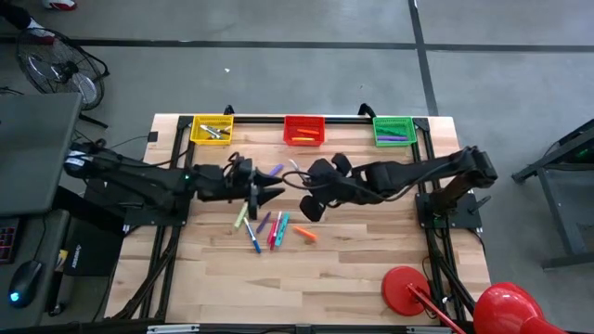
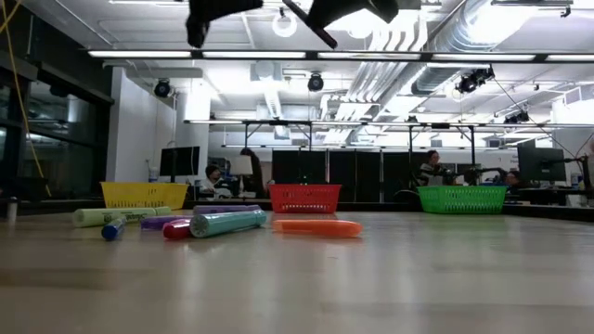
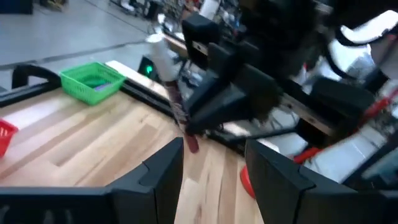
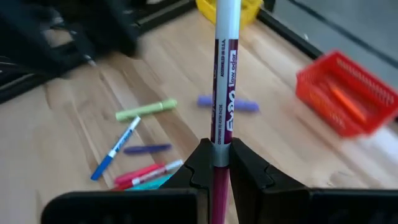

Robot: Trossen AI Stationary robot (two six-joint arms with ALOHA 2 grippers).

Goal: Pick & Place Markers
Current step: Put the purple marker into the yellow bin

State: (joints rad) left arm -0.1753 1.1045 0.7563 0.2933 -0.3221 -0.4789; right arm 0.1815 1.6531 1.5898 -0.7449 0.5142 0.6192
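Right pincer (image 4: pixel 214 163) is clamped on a white-barrelled dry-erase marker (image 4: pixel 224 81) with a maroon label band; the marker stands out lengthwise beyond the fingertips. In the high view this pincer (image 1: pixel 295 178) is raised over the middle of the wooden bench (image 1: pixel 371 269), its marker a thin pale streak only, so its tilt there is hard to judge.

Left pincer (image 1: pixel 269 192) faces it from the 9 o'clock side, close by, fingers (image 3: pixel 161 171) parted with nothing between them. From the left wrist view the held marker (image 3: pixel 176 102) shows ahead of the gap, gripped by the other arm.

Loose markers lie in a cluster at about 6 o'clock of the two pincers:
- yellow-green highlighter (image 1: pixel 243 216), at the cluster's 9 o'clock edge
- blue-and-white marker (image 1: pixel 253 239)
- purple marker (image 1: pixel 264 223)
- pink marker (image 1: pixel 275 229) beside a teal marker (image 1: pixel 282 228)
- orange marker (image 1: pixel 307 235), slightly apart at 3 o'clock of the cluster
- a second purple marker (image 1: pixel 274 172), apart from the rest at 12 o'clock, near the left pincer

Along the far edge of the bench: yellow basket (image 1: pixel 212 130), red basket (image 1: pixel 303 130), green basket (image 1: pixel 393 130), each holding at least one marker.

A red lamp-like object (image 1: pixel 506 306) overhangs the bench's 5 o'clock corner.
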